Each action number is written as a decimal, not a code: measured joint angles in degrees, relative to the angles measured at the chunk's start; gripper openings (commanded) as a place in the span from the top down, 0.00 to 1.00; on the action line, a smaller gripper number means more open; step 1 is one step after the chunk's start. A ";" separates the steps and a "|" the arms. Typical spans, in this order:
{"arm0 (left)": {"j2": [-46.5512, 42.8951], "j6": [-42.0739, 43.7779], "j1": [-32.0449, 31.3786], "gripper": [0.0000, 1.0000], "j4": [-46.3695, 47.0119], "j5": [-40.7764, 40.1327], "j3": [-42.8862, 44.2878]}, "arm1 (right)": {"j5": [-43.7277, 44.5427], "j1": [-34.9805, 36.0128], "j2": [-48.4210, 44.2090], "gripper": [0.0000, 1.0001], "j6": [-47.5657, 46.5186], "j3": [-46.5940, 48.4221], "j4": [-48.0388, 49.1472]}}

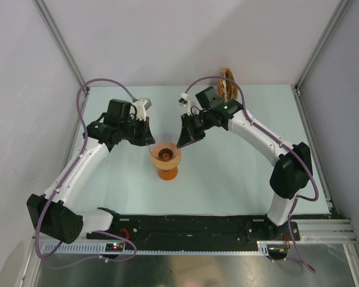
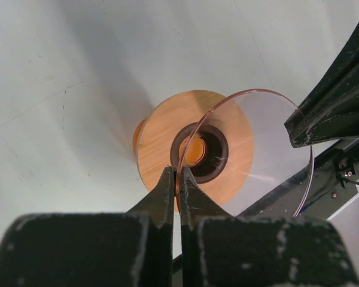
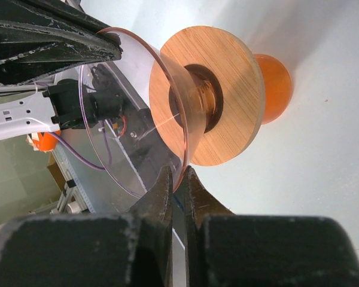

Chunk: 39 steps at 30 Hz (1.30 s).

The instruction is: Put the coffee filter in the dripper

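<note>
The dripper (image 1: 166,155), a translucent peach cone with a wooden collar, stands mid-table on an orange cup (image 1: 167,173). My left gripper (image 1: 152,143) is shut on the cone's thin rim at its left side. My right gripper (image 1: 180,144) is shut on the rim at the right side. In the left wrist view the rim runs between the left gripper's (image 2: 178,179) tips, above the dripper's collar (image 2: 158,131). In the right wrist view the rim sits between the right gripper's (image 3: 178,177) tips, beside the collar (image 3: 233,78). The coffee filters are at the back edge, behind the right arm.
An upright bundle of brown-and-orange coffee filters stands at the back edge, behind the right arm. Grey walls close in the table on three sides. A black rail (image 1: 191,227) carrying the arm bases runs along the near edge.
</note>
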 measured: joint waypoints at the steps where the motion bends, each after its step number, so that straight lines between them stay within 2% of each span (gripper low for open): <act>1: -0.09 0.00 0.00 1.00 0.22 0.02 -0.22 | 0.02 0.02 0.00 1.00 0.02 0.00 0.00; 31: -0.24 0.22 0.42 1.00 4.37 -0.44 -3.39 | -0.59 -0.24 0.79 1.00 1.55 -0.33 1.33; 39: -0.83 0.15 0.42 0.96 3.78 -0.44 -2.82 | 0.26 0.04 0.79 0.98 1.49 0.35 0.46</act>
